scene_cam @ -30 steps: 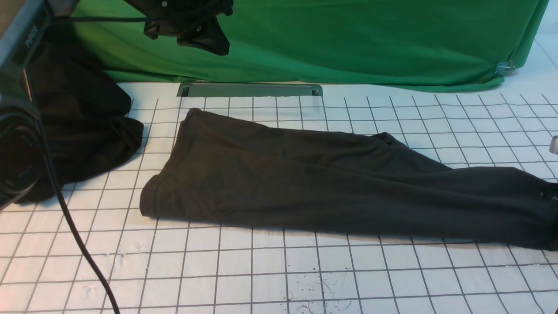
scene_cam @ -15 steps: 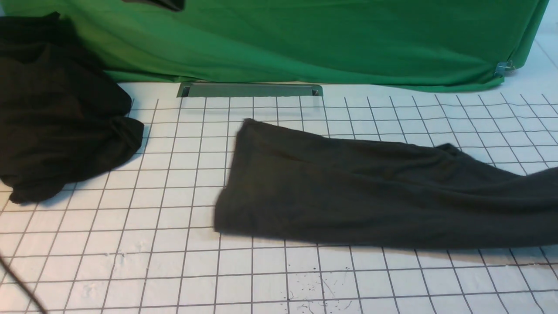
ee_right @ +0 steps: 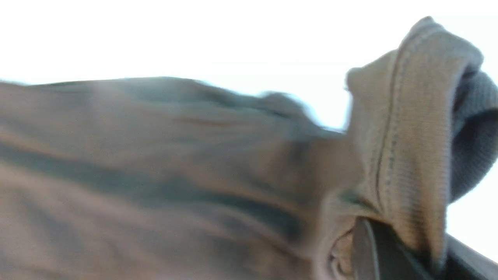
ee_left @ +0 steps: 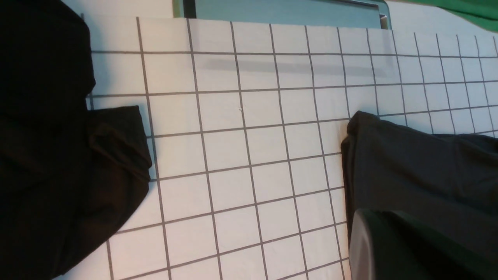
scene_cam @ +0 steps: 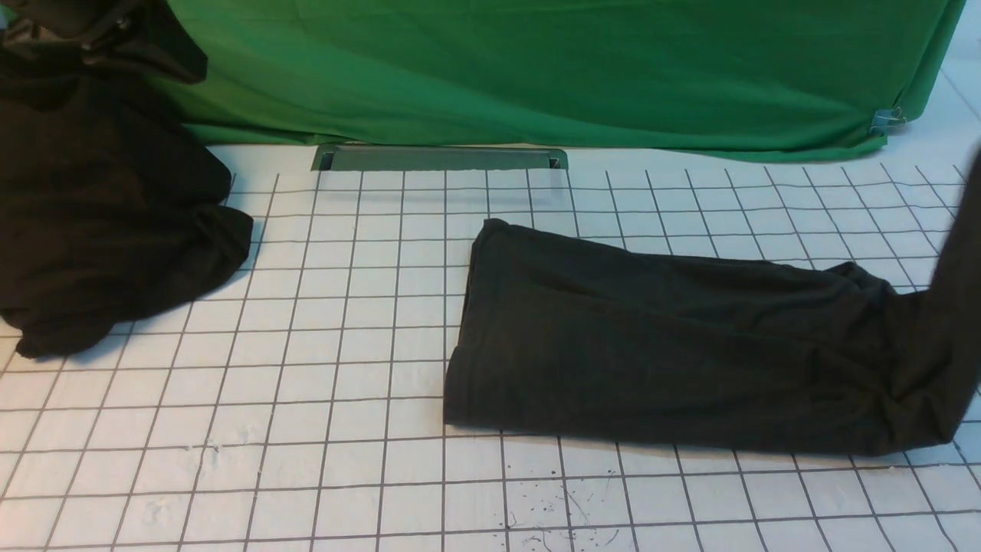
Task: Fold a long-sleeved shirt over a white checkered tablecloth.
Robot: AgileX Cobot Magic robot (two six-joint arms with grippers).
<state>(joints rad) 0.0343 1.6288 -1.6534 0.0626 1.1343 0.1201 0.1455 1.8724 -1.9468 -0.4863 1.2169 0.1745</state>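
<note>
In the front view, the charcoal cotton long-sleeved shirt (scene_cam: 674,345) lay folded into a long band on the white checkered tablecloth (scene_cam: 306,475), right of centre. Its right end rose steeply off the cloth at the frame's right edge. A heap of plain black cloth (scene_cam: 115,230) sat at the far left, well apart from the shirt. A green cloth backdrop (scene_cam: 536,69) hung behind, with a flat grey metal strip (scene_cam: 437,158) at its foot.

In the left wrist view, the left gripper (ee_left: 389,249) showed as a dark rounded shape in front of the shirt's squared-off left end. It was clenched. Bare grid squares separated the shirt from the black heap.

In the right wrist view, blurred and overexposed, the right gripper (ee_right: 389,256) was clamped on a bunched, ribbed and stitched edge of the shirt. The rest of the fabric stretched away from it.
</note>
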